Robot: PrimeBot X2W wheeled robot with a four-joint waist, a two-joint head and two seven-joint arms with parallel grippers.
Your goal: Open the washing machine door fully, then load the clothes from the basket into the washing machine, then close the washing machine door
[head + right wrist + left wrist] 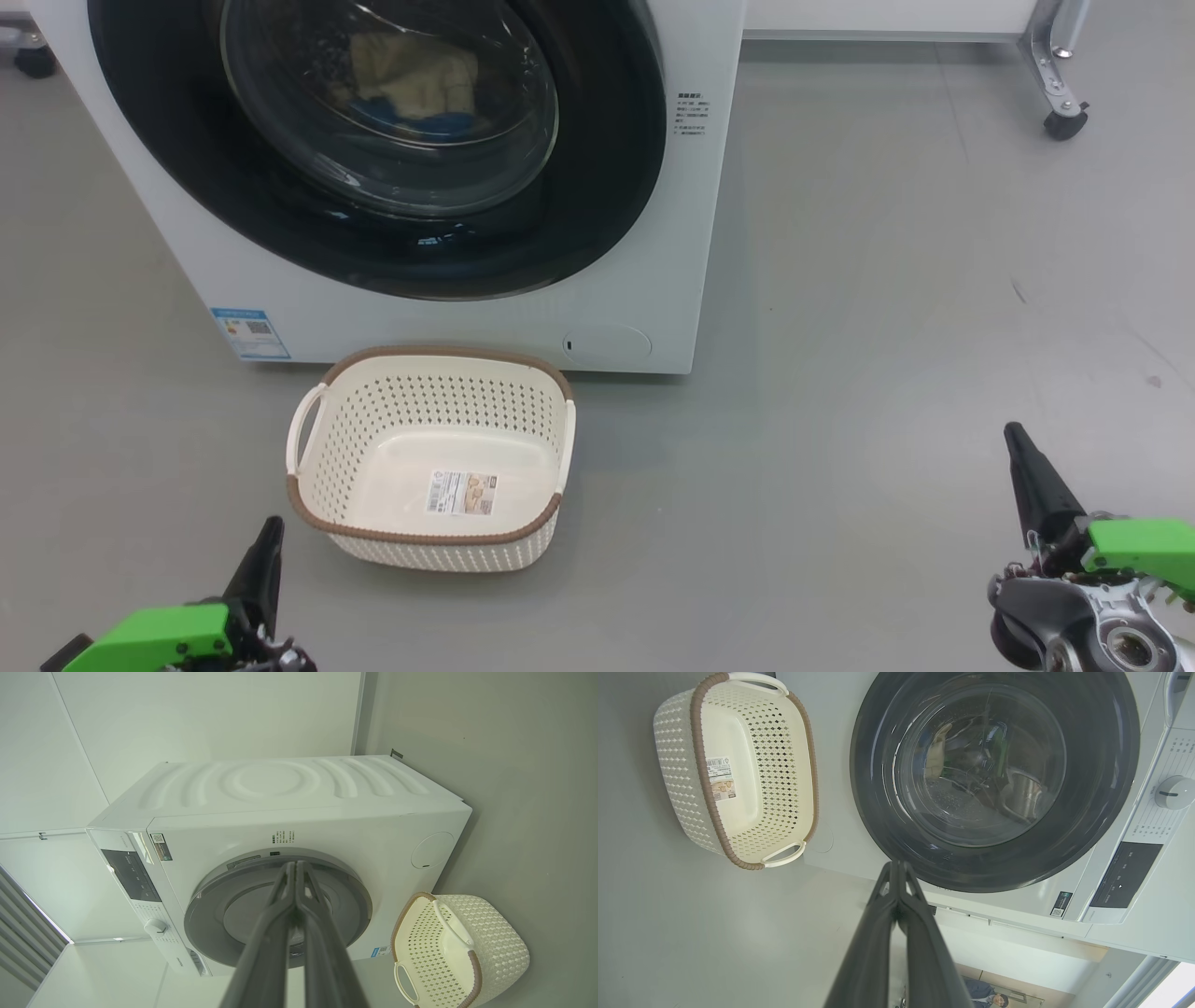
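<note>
Door (607, 187) closed on washer (448, 327). Clothes (411, 84) lie inside, seen dimly through the door, apparently heaped. Basket (429, 555) stands on floor (840, 373) just before washer. Left gripper (271, 525) and right gripper (1016, 439) clenched, grasping nothing.

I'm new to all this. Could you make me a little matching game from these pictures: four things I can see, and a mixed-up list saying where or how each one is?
Things:
1. round washing machine door, glossy black rim, clear glass
2. cream-white perforated plastic basket with brown rim
3. cream-yellow and blue fabric clothes
4. robot's dark left claw

States:
A. lying behind the glass
B. shut, gripping nothing
C. closed against the white washing machine
D. empty, on the grey floor

Pairs: 1-C, 2-D, 3-A, 4-B.
</note>
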